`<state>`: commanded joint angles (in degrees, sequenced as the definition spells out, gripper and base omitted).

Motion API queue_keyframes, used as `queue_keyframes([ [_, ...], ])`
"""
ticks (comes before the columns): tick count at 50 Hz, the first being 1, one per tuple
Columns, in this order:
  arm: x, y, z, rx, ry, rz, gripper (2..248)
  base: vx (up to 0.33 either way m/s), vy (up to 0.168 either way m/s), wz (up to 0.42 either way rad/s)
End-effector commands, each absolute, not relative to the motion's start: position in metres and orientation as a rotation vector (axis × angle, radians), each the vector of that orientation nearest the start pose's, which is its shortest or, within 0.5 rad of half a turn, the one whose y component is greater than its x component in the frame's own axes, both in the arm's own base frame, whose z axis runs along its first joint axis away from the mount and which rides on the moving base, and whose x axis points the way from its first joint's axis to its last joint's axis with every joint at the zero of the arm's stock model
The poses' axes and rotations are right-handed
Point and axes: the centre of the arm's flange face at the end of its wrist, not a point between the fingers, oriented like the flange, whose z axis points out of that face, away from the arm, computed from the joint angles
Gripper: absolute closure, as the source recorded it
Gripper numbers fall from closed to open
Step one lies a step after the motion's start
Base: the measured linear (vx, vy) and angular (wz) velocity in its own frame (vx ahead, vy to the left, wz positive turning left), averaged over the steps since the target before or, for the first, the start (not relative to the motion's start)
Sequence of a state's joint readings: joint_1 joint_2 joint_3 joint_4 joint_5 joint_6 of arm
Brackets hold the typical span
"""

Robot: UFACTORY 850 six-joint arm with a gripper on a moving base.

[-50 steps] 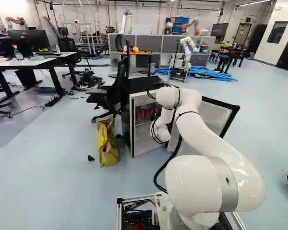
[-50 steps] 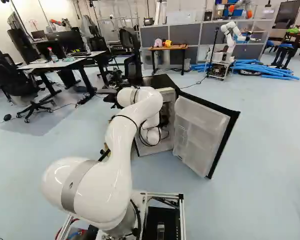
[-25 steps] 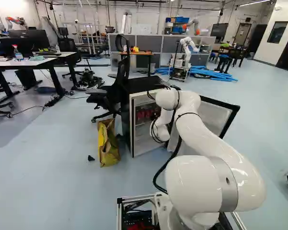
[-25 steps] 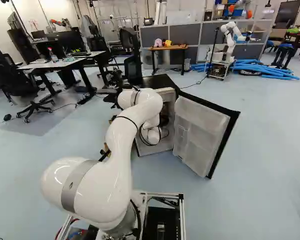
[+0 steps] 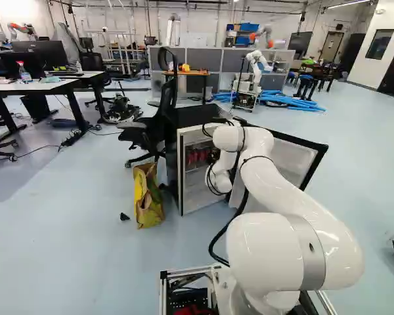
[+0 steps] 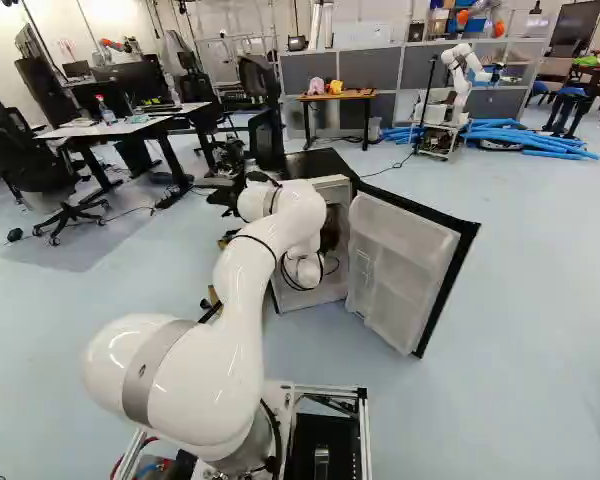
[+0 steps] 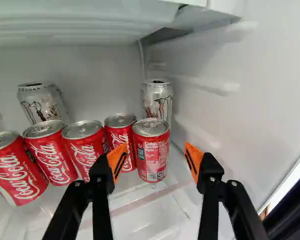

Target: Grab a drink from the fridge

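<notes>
At about twelve o'clock from the base, the small fridge [image 5: 181,172] stands with its door [image 6: 405,255] swung open toward one o'clock. The white arm [image 6: 242,300] bends forward, and its end joint with the black gripper [image 5: 215,155] is at the opening of this fridge.

For the wrist view, I take twelve o'clock as straight ahead of the gripper. The jaws are spread wide, and nothing is pinched by them. At twelve o'clock, a red drink can [image 7: 151,152] stands upright on the clear shelf [image 7: 140,199], lined up with the gap; how deep the jaws reach around it, I cannot tell. Close behind it is a silver can [image 7: 158,102], partly hidden.

Toward eleven o'clock, just beside the first can, there is a second red can [image 7: 121,135]. One orange pad [image 7: 118,162] is seen in front of it, but if they touch, I cannot say. Three more red cans [image 7: 51,157] continue the row to ten o'clock, with another silver can [image 7: 41,104] behind them.

On the floor, at about eleven o'clock from the base, a yellow bag [image 5: 146,197] stands near the fridge. A black office chair [image 5: 159,128] is also on that side. Farther away, near one o'clock, another robot [image 6: 460,85] stands beside blue tubes [image 6: 530,138].
</notes>
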<state>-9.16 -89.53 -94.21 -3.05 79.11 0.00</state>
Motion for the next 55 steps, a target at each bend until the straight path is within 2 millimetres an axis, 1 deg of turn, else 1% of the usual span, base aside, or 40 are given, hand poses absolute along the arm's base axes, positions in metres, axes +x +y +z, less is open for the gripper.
queue_keyframes([
  [37, 0.675, -0.104, -0.065, -2.344, 0.118, -2.205, 78, 0.0, 0.0, 0.0],
  [48, 0.675, -0.104, -0.065, -2.342, 0.118, -2.206, 78, 0.0, 0.0, 0.0],
  [49, 0.675, -0.104, -0.065, -2.342, 0.118, -2.206, 102, 0.0, 0.0, 0.0],
  [53, 0.675, -0.104, -0.065, -2.342, 0.118, -2.206, 102, 0.0, 0.0, 0.0],
  [54, 0.675, -0.104, -0.065, -2.342, 0.118, -2.206, 140, 0.0, 0.0, 0.0],
  [55, 0.675, -0.104, -0.065, -2.342, 0.118, -2.206, 140, 0.0, 0.0, 0.0],
])
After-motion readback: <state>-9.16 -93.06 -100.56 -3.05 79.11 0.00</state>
